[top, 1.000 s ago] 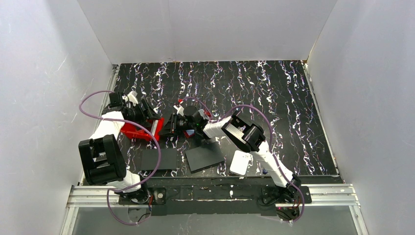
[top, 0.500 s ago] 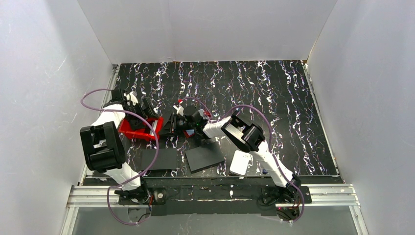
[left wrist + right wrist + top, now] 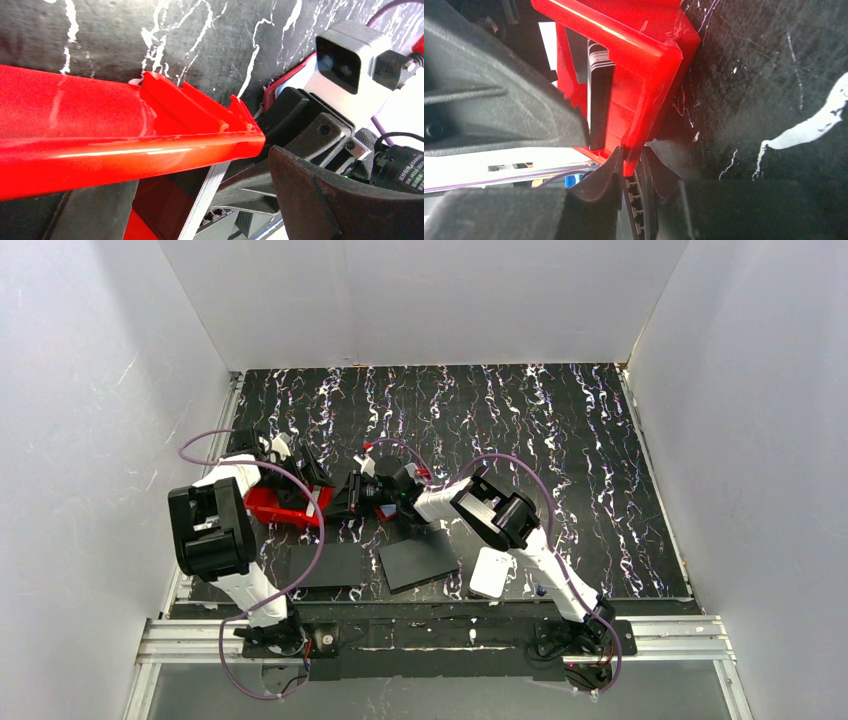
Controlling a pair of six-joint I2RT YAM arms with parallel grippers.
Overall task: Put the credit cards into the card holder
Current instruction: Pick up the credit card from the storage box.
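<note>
Top view, lower centre: a white rounded pad lies nearest the arm bases, at the near edge of a black marbled table. To its left are two flat black sheets, the other further left.

Above them, centre left, a red bin sits tilted between the two arms. The right gripper reaches in from the right. In its wrist view the fingertips pinch a corner wall of the bin, with almost no gap between them.

Inside the bin, the credit cards stand on edge as a thin stack (only their pale striped edges show).

The left gripper is over the bin. Its wrist view shows one dark finger at lower right, below the bin's rim. I cannot tell how far this gripper is open or whether it holds anything.

The card holder cannot be made out for certain.
</note>
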